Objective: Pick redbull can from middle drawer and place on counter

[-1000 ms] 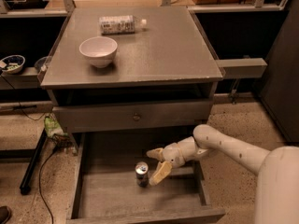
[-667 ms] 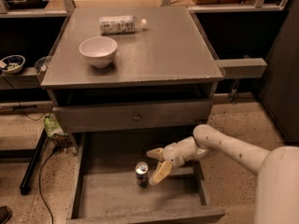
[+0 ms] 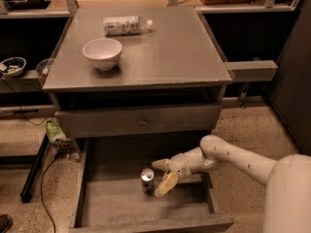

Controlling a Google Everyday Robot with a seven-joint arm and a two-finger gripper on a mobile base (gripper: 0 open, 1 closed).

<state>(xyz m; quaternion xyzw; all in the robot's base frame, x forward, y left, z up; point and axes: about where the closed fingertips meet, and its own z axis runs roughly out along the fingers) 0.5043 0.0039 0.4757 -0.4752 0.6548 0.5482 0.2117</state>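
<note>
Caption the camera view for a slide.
Open claw at the upright can in the pulled-out drawer, below a counter holding bowl and bottle.

We count one redbull can in the one open middle drawer, and one gripper, fingers spread, at the can's three o'clock. On the one counter we count one white bowl at eight o'clock and one bottle at twelve.
</note>
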